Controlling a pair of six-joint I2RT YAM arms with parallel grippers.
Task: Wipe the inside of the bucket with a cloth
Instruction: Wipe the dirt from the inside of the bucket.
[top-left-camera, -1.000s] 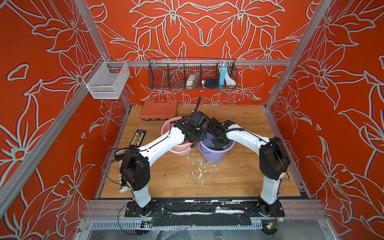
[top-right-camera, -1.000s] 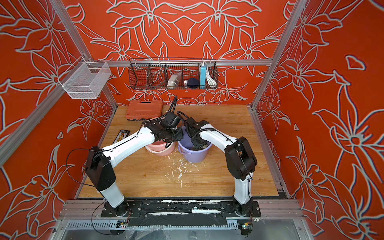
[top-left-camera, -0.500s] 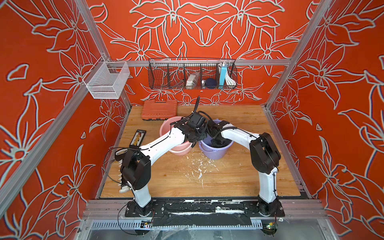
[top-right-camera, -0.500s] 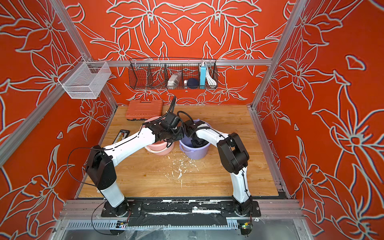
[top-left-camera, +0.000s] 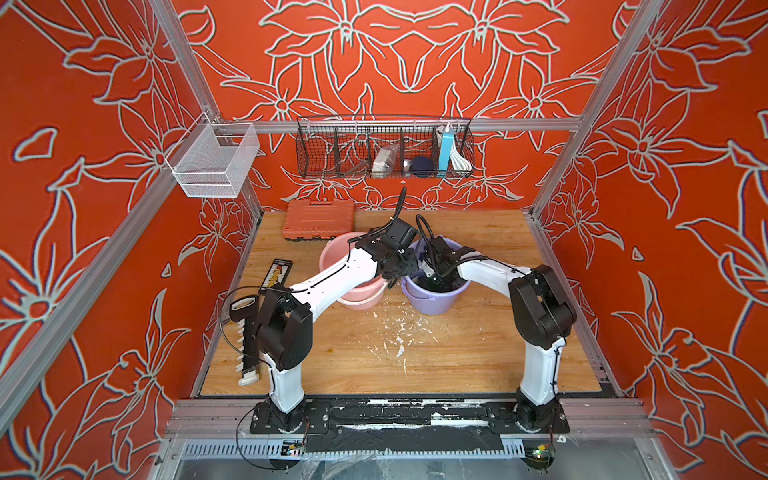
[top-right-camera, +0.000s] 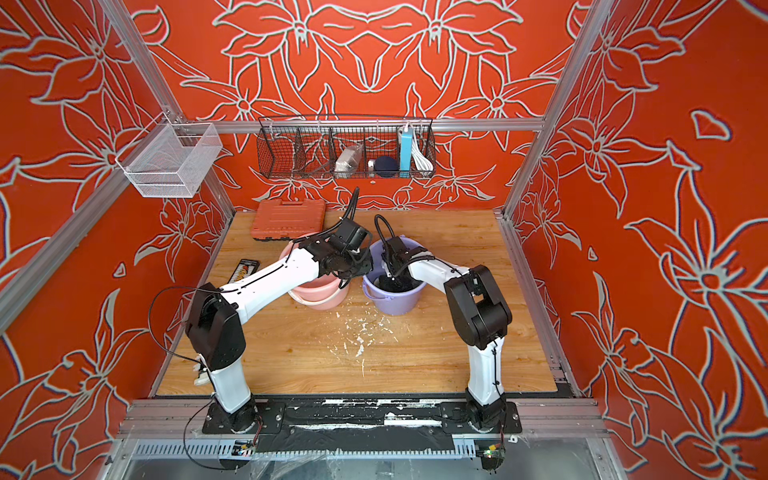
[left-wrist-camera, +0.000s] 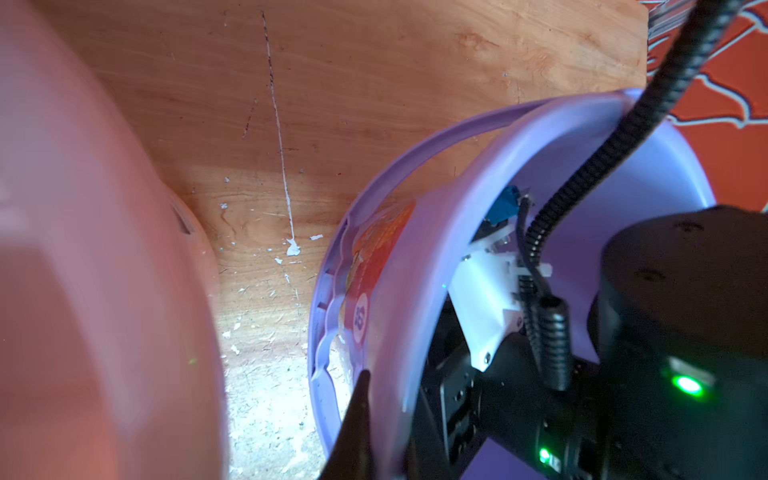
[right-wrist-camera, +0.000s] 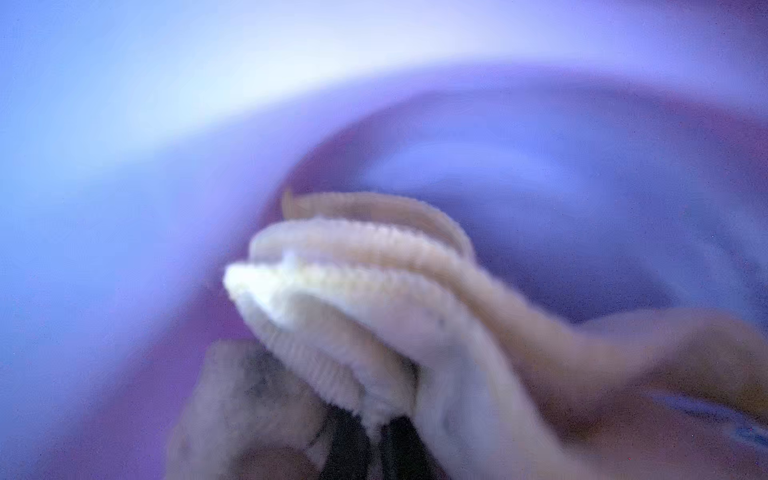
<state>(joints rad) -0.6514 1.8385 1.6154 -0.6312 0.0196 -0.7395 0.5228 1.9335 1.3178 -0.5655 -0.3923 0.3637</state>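
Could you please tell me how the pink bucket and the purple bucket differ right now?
Colour: the pink bucket is pink, the purple bucket lilac.
Contents: the right gripper holds the cloth inside the purple bucket; the pink bucket shows nothing inside, though the left arm hides part.
Grip: the left gripper clamps the purple bucket's rim; the pink bucket is unheld.
Both stand upright, side by side on the wooden table.

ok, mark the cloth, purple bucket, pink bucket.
cloth (right-wrist-camera: 353, 299), right wrist view, bunched folds.
purple bucket (top-left-camera: 434, 301), in a top view, outer wall.
pink bucket (top-left-camera: 333, 257), in a top view, inner wall.
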